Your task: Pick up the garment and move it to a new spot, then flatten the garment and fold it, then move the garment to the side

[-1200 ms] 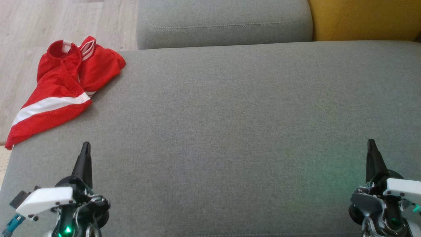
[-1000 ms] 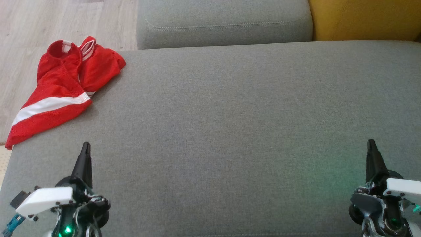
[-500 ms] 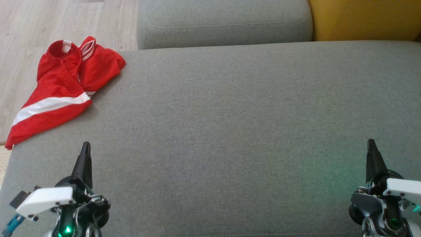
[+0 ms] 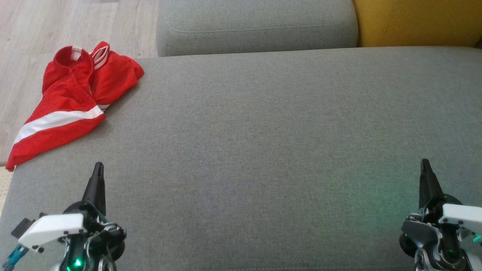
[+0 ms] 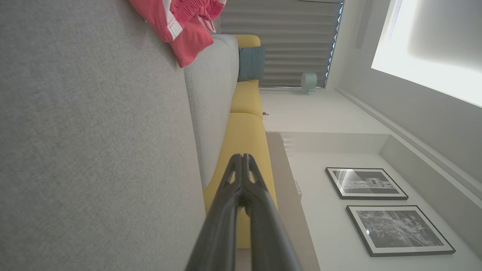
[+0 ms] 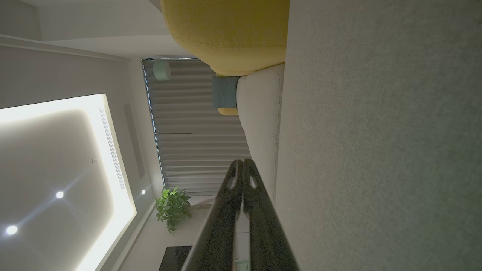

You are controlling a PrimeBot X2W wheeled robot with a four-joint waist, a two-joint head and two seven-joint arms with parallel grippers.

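Red garment point(image 4: 71, 101) at ten o'clock: still idling, not starting pickup, keeping left hand point(image 4: 98, 171) and right hand point(image 4: 425, 167) pinched shut, empty.

soft even light, dim right wrist view

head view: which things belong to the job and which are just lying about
Job: garment, seat cushion, left end effector and right end effector, both shut.
Lying about: yellow cushion, teal pillow, prints, plant.
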